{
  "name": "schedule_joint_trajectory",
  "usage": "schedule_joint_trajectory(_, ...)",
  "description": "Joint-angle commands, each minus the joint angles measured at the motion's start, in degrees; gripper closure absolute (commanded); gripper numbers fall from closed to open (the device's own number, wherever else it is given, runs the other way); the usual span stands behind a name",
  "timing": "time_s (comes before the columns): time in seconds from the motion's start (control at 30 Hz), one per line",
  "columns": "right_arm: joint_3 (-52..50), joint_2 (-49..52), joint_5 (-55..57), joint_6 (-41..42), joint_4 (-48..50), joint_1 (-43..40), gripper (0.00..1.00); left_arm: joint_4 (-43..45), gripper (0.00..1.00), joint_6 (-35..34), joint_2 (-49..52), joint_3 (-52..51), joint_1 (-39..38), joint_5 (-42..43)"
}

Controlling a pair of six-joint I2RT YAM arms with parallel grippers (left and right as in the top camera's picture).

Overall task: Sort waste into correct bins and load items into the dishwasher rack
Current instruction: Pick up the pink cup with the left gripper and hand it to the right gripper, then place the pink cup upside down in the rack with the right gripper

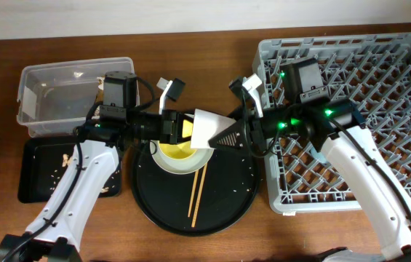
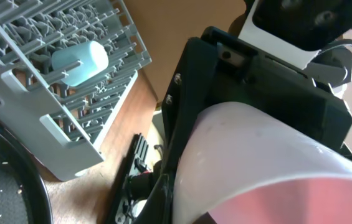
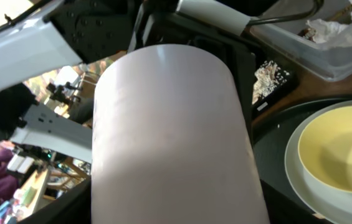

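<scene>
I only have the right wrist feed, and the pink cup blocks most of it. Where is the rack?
Observer: The dishwasher rack stands beside the round black tray, on the side away from the clear tub.
Operator: Is anything loaded in it?
Observer: Yes, the blue cup sits among its pegs.
Operator: And the chopsticks? I can't find them.
Observer: The chopsticks lie on the round black tray, next to the plate.
</scene>
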Motion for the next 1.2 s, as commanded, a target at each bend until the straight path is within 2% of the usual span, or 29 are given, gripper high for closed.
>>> schedule_joint_trajectory(0.0,0.17,0.11,2.51,-0.33,0.72,0.63,0.36,0.11,1.0,-0.57,0.07,0.15,-0.22,0.39)
schedule_joint_trajectory(0.1,0.17,0.11,2.49,-0.33,0.96,0.66,0.38,0.11,1.0,-0.52,0.07,0.15,-0.24,-0.7)
schedule_joint_trajectory(0.13,0.17,0.11,2.54,-0.35,0.98,0.63,0.38,0.11,0.92,-0.48,0.07,0.15,-0.24,-1.75)
schedule_joint_trajectory(0.17,0.17,0.11,2.67,-0.35,1.01,0.63,0.38,0.11,0.73,0.09,0.07,0.15,-0.22,-3.28)
schedule_joint_trajectory(0.2,0.17,0.11,3.82,-0.33,0.96,0.63,0.38,0.07,0.62,1.4,0.07,0.15,-0.22,-5.46)
schedule_joint_trajectory(0.23,0.17,0.11,7.87,-0.33,0.13,0.63,0.38,-1.29,0.5,2.32,0.07,0.15,-0.22,-11.89)
schedule_joint_trajectory(0.27,0.17,0.11,10.78,-0.33,-0.59,0.63,0.41,-3.37,0.48,4.83,0.04,0.15,-0.22,-18.05)
schedule_joint_trajectory(0.3,0.17,0.11,14.21,-0.31,-1.53,0.63,0.43,-4.59,0.48,6.49,0.04,0.15,-0.15,-20.68)
schedule_joint_trajectory(0.33,0.17,0.11,21.05,-0.33,-3.65,0.59,0.45,-7.76,0.46,10.1,0.0,0.15,0.31,-26.77)
schedule_joint_trajectory(0.4,0.33,0.09,29.64,-0.31,-6.88,0.11,0.45,-11.89,0.44,13.42,-0.26,0.15,2.62,-33.22)
schedule_joint_trajectory(0.53,5.16,0.0,39.34,-0.31,-19.39,-6.19,0.48,-24.04,0.42,21.68,-3.58,0.17,12.41,-45.05)
schedule_joint_trajectory(0.63,11.91,0.0,47.28,0.0,-30.12,-12.94,0.48,-30.38,0.38,22.86,-6.91,0.17,18.58,-56.0)
schedule_joint_trajectory(0.77,15.58,0.48,62.29,7.78,-36.5,-20.79,0.52,-33.03,0.38,22.86,-7.3,0.17,22.01,-56.17)
schedule_joint_trajectory(1.1,15.63,16.68,62.45,8.13,-28.06,-22.62,0.5,-33.27,0.38,22.86,-7.32,0.17,22.01,-56.0)
schedule_joint_trajectory(1.17,15.63,18.71,62.47,8.09,-28.0,-22.62,0.43,-33.27,0.38,22.86,-7.3,0.17,22.01,-56.02)
